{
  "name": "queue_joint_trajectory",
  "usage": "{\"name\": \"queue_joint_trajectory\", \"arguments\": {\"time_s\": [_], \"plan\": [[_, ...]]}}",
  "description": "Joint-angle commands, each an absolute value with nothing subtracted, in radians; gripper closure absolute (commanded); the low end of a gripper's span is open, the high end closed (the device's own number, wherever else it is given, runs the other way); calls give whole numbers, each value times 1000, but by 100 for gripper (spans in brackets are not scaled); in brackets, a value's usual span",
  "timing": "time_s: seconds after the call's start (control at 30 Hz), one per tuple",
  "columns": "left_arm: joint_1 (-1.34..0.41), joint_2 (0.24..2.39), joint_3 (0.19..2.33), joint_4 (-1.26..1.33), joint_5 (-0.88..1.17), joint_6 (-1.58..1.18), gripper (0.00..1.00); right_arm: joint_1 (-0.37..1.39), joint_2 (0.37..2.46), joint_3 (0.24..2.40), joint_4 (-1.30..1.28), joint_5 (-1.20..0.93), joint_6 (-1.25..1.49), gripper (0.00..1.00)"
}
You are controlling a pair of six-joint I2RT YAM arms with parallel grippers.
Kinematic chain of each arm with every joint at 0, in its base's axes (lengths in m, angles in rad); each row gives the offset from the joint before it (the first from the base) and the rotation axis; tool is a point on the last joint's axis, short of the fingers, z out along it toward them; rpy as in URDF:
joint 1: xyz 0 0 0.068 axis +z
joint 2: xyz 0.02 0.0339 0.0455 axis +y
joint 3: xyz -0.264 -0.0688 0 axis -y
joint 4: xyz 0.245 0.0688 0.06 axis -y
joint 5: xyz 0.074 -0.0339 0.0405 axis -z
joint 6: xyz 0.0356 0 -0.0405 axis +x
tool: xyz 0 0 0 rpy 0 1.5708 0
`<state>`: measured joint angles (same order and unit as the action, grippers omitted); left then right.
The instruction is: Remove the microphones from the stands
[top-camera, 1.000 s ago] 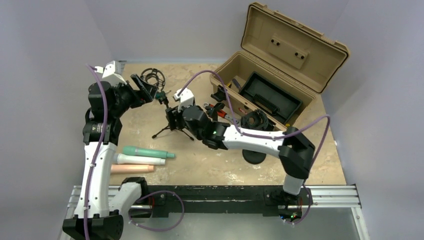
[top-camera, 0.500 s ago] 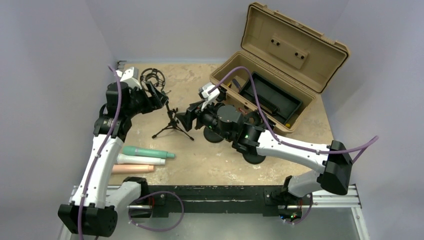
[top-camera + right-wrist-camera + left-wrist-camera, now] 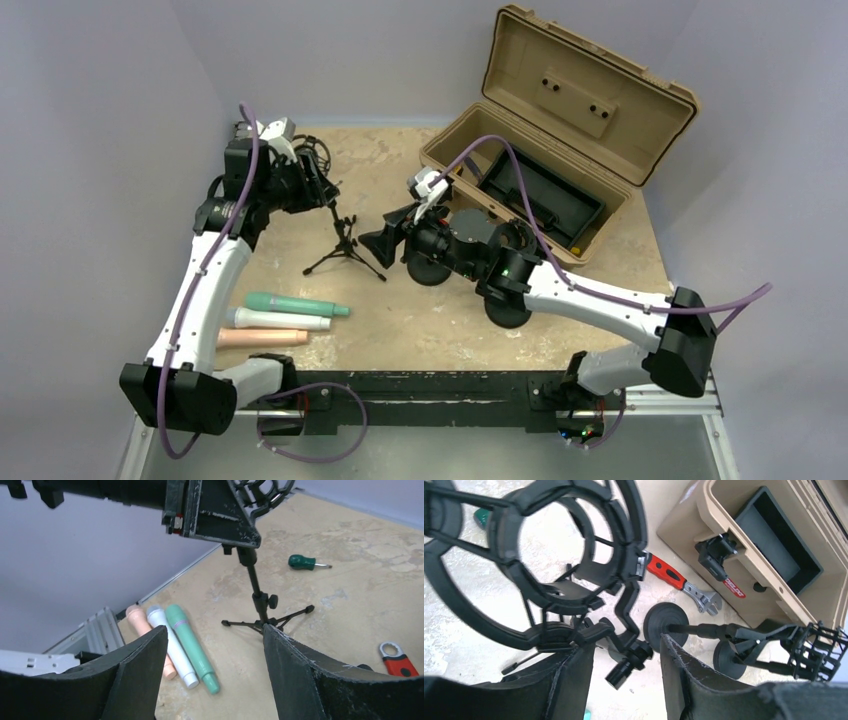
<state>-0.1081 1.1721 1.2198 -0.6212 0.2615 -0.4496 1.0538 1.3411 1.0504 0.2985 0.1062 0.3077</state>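
Left wrist: beyond stand (image 3: 626,602), red label (image 3: 734,588) by toolbox (image 3: 684,530), lettering blurred.

The tan toolbox (image 3: 585,100) stands at the far right of the table, lid thrown right back, with a black tray (image 3: 545,195) sitting inside. A red-handled adjustable wrench (image 3: 679,582) lies flat on the mottled tabletop (image 3: 400,320) near its front wall. Well apart, a green-handled screwdriver (image 3: 306,563) lies flat too.

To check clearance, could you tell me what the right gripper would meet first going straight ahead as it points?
Most likely the tripod stand: its pole and legs lie ahead of the open right gripper, though depth is unclear.
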Motion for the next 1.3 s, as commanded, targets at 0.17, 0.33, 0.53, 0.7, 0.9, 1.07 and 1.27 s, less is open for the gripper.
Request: {"name": "queue_joint_trajectory", "arguments": {"time_s": [0.17, 0.33, 0.53, 0.7, 0.9, 1.07, 1.27], "plan": [[-114, 1223, 1342, -744, 446, -237, 64, 960, 1454, 1184, 233, -340, 337, 29], [-112, 1193, 1331, -741, 451, -194, 76, 892, 1561, 1320, 95, -432, 216, 27], [-112, 1182, 1296, -738, 454, -175, 78, 828, 1728, 1522, -70, -519, 42, 26], [-112, 1151, 1252, -710, 446, -192, 73, 784, 1877, 1703, -221, -560, -140, 26], [-112, 1137, 1238, -693, 450, -228, 53, 757, 2095, 1957, -451, -635, -328, 28], [-112, 1109, 1216, -676, 424, -250, 45, 748, 2195, 2088, -531, -666, -400, 30], [-112, 1097, 1209, -668, 420, -270, 43, 737, 2228, 2120, -539, -758, -426, 32]]}}
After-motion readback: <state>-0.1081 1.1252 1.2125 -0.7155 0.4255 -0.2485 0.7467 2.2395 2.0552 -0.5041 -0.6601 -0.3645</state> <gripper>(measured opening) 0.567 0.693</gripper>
